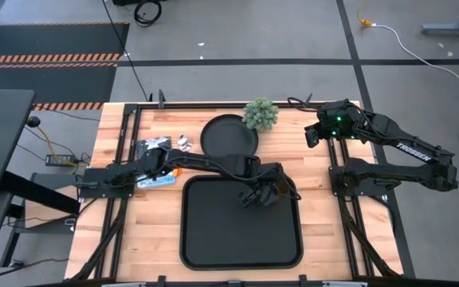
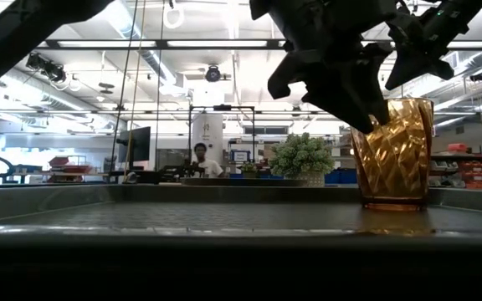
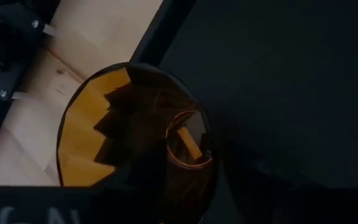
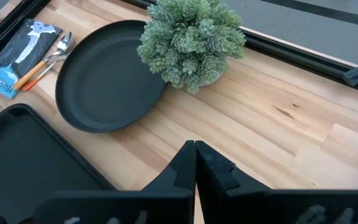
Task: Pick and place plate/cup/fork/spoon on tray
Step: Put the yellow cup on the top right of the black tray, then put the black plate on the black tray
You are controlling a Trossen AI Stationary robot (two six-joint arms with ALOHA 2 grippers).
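The amber cup (image 2: 392, 155) stands upright on its base in the far right part of the black tray (image 1: 213, 239). My left gripper (image 1: 257, 193) hangs right over the cup and hides it in the high view. Its fingers stand apart at the cup's rim, and the left wrist view looks down into the cup (image 3: 98, 143). The round black plate (image 4: 104, 78) lies on the table behind the tray. The spoon (image 4: 63, 42) and fork (image 4: 42, 67) lie between a blue-edged packet and the plate. My right gripper (image 4: 196, 163) is shut and empty at the far right. My left gripper comes at the cup from above. In the low view one finger (image 2: 360, 104) overlaps the cup's rim (image 2: 366, 125) and the other (image 2: 412, 50) ends just above the rim. I cannot tell whether either touches the cup.
A small green plant (image 1: 260, 114) stands by the plate's far right edge. The packet (image 1: 154, 159) lies under my left arm. A person (image 2: 199, 157) sits far off in the room behind the table.
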